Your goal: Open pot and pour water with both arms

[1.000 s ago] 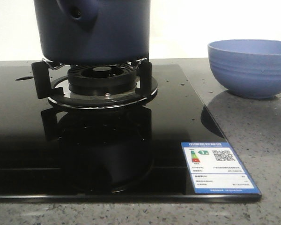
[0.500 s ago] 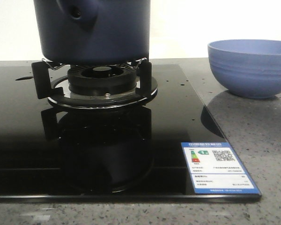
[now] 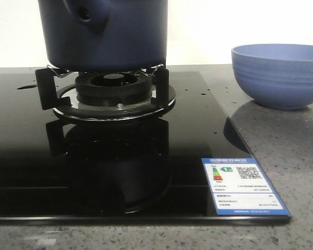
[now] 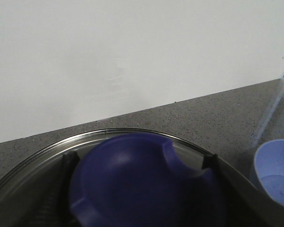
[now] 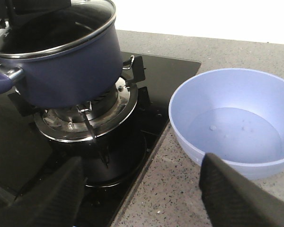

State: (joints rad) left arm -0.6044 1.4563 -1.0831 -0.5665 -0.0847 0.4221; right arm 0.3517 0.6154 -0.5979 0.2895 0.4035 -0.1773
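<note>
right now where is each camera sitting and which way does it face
Front view: low at the counter's near edge, facing forward at the pot on the burner; no robot parts show.
Left wrist view: right over the glass lid and its blue knob, facing the wall; dark fingers flank the knob.
Right wrist view: above the counter, looking down at pot and bowl; the right gripper is open.
Shared: all views show the bowl.

Pot (image 3: pixel 107 34) on burner (image 3: pixel 113 94), bowl (image 3: pixel 279 75) right.
</note>
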